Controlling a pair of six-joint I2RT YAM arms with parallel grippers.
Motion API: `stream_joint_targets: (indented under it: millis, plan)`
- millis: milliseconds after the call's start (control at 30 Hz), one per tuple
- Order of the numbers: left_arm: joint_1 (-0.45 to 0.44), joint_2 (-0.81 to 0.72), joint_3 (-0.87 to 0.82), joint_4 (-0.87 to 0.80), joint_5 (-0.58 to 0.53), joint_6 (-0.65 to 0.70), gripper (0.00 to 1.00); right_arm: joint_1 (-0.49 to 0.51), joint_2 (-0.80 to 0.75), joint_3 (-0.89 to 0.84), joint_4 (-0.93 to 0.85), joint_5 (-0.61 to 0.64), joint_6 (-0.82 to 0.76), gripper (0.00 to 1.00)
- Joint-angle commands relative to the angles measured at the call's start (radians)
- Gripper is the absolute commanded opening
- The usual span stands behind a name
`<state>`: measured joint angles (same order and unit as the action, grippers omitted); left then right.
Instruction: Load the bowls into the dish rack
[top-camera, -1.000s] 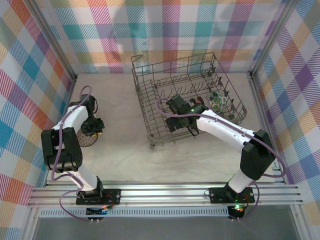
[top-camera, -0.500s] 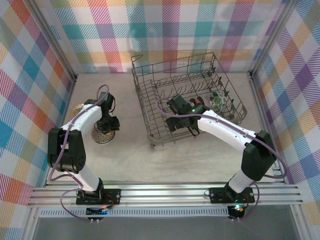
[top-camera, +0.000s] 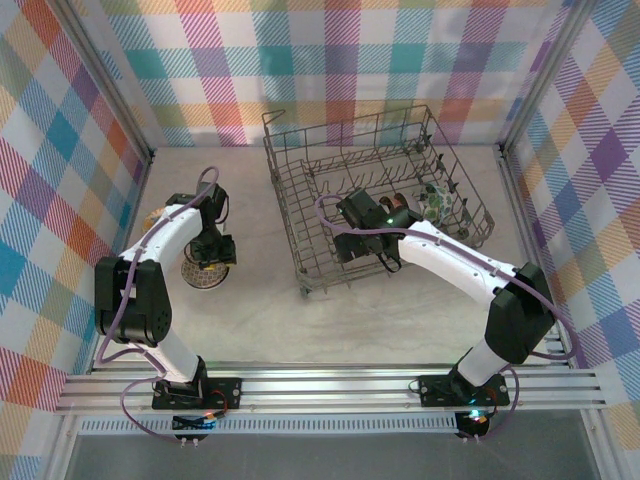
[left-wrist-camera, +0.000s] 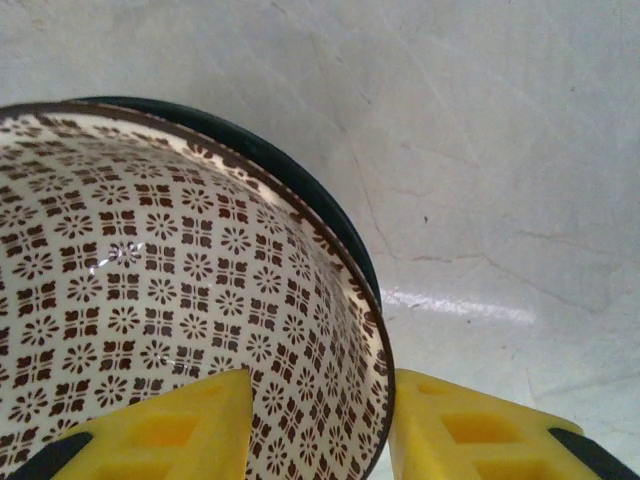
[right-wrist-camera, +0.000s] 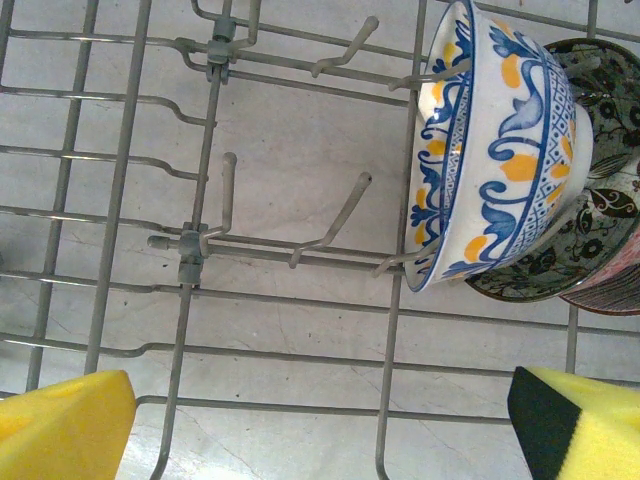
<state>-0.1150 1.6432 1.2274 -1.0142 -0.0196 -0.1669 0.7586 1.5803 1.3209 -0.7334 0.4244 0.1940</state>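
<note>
Where the left arm partly hides an orange bowl (top-camera: 151, 214) by the wall, the left gripper (left-wrist-camera: 320, 430) straddles the rim of a lattice bowl (left-wrist-camera: 150, 280) on the table (left-wrist-camera: 480, 150), left of the rack (top-camera: 300, 190). One finger is inside and one outside; I cannot tell whether they pinch. The right gripper (right-wrist-camera: 325, 430) hangs in the rack, fingers wide, nothing between them. Ahead, a blue-yellow bowl (right-wrist-camera: 495, 150) stands on edge among the tines (right-wrist-camera: 340, 215), with a floral bowl (right-wrist-camera: 590, 200) behind it.
</note>
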Motion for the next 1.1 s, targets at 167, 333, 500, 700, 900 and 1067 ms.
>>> stream_joint_targets:
  millis: [167, 333, 500, 700, 900, 1067]
  plan:
    - [0.000, -0.025, -0.021, -0.064, -0.016, 0.058, 0.40, -0.003, -0.028, -0.001, -0.022, -0.021, 0.018, 0.96]
    - [-0.001, 0.001, -0.011, -0.059, -0.003, 0.064, 0.36, -0.003, -0.034, -0.003, -0.025, -0.015, 0.017, 0.96]
    - [-0.002, 0.004, -0.002, -0.057, 0.012, 0.063, 0.26, -0.002, -0.040, -0.009, -0.027, -0.013, 0.021, 0.96]
    - [0.000, -0.010, 0.009, -0.055, 0.031, 0.054, 0.19, -0.003, -0.036, -0.006, -0.027, -0.015, 0.021, 0.96]
    - [0.000, 0.005, 0.045, -0.065, 0.031, 0.027, 0.18, -0.003, -0.036, -0.007, -0.029, -0.018, 0.025, 0.96]
    - [-0.001, -0.001, 0.072, -0.089, 0.025, 0.039, 0.37, -0.003, -0.037, -0.012, -0.031, -0.018, 0.028, 0.96]
